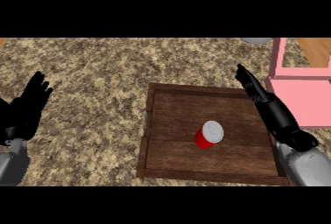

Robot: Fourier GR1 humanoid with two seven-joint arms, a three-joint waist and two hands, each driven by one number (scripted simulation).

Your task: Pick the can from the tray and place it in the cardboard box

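Can (pixel 209 134) sits mid tray (pixel 169 162), untouched. Right hand (pixel 257 94) over tray's right rim, fingers straight, together, holding nothing. Imo swing left, spread, wrap can sideways, then go to pink box (pixel 304 98). Left hand (pixel 29 107) resting, open.

I am looking steeply down at a kitchen counter (pixel 97 78) with a speckled brown, granite-like top that fills nearly my whole view. A dark wooden tray (pixel 174 105) sits on it just right of centre, and at two o'clock a pink box (pixel 304 87) rests near the counter's edge.
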